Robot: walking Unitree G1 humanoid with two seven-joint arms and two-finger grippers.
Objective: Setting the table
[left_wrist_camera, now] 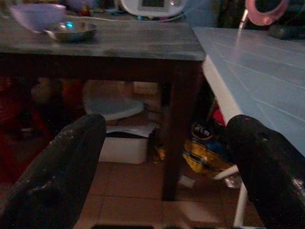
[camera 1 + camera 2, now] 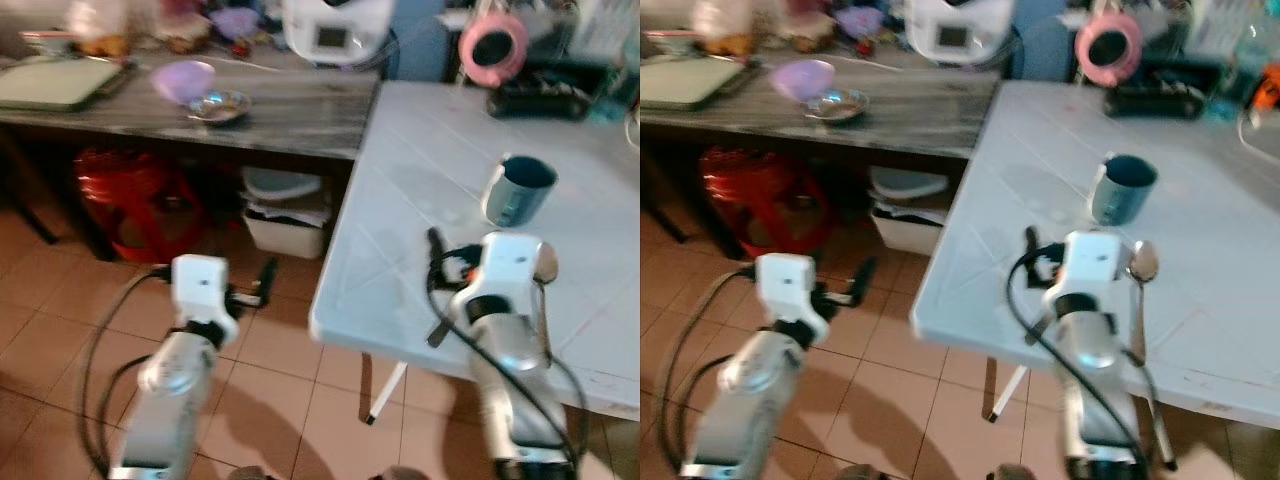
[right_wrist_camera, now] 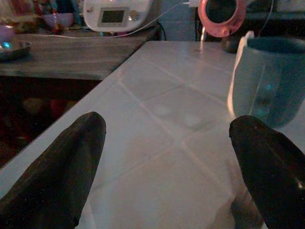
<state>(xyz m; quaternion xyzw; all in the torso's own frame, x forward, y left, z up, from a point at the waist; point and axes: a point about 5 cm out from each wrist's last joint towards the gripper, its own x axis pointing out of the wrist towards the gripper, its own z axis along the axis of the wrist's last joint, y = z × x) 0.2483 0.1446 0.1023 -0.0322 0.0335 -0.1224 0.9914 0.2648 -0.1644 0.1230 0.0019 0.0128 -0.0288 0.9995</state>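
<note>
Left eye view: right gripper [image 2: 436,262] over white tabletop [image 2: 420,190] near its front edge, blue mug [image 2: 518,190] at 1 o'clock of it, spoon [image 2: 545,264] just beside the wrist. Left gripper [image 2: 262,285] over floor, off the edge.

Right wrist view: fingers [image 3: 62,167] spread wide, holding nothing; mug [image 3: 267,78] close ahead. Risk: a forward sweep could knock it.

Left wrist view: fingers [image 1: 57,167] wide apart, empty; dark tabletop [image 1: 109,43] ahead, open room below.

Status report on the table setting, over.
Right gripper open over the white table, empty. Left gripper open, just above table height in front of the dark table. Blue mug upright ahead of right gripper, spoon beside the arm. Mug in the way of a forward sweep.
</note>
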